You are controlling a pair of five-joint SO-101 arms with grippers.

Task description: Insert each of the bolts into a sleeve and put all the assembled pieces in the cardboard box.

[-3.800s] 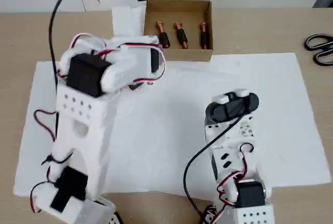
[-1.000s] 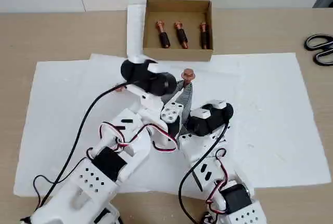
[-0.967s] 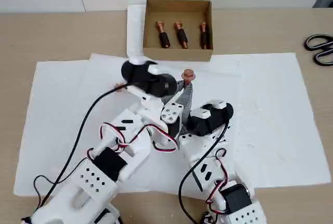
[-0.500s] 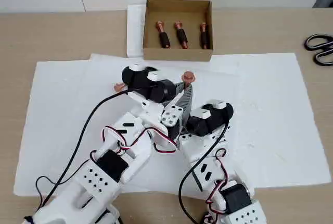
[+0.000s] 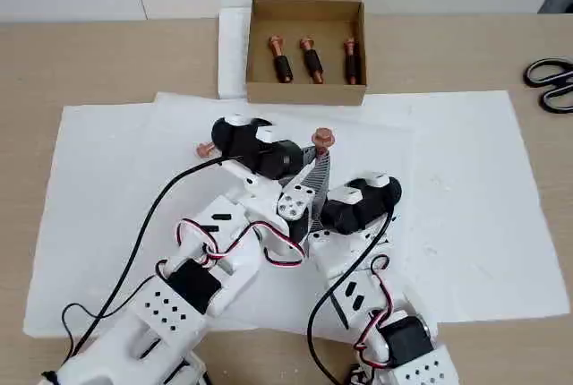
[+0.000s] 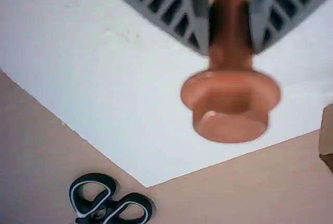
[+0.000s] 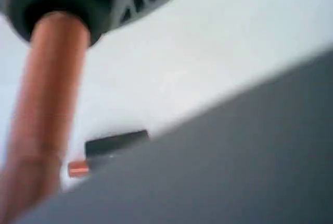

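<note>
1. Left arm [image 5: 255, 145] and its bolt [image 5: 322, 141] have slid slightly toward the bottom of the frame over the last second. The right arm [image 5: 358, 201] has not stirred.
2. The left fingers [image 6: 156, 10] are pinching the bolt by its shank, with the head sticking out past the tips. It is raised over the paper [image 5: 466, 188] at mid-frame, below the box [image 5: 304, 94].
3. In the right wrist view a copper shank runs out of a black sleeve [image 7: 52, 5]. The right arm grips that sleeve.
4. The step in hand, I judge, is seating the bolt in the sleeve. Keep shank and bore in one line and push slowly along that line only, since a tilt would likely jam it.
5. Hold the pinch firm, or the shank may slide back through the fingers instead of going in.
6. The copper end of another bolt [image 5: 206, 148] shows on the paper just left of the left arm, so steer clear of it.
7. Three pieces [image 5: 309, 61] already lie in the box.
</note>
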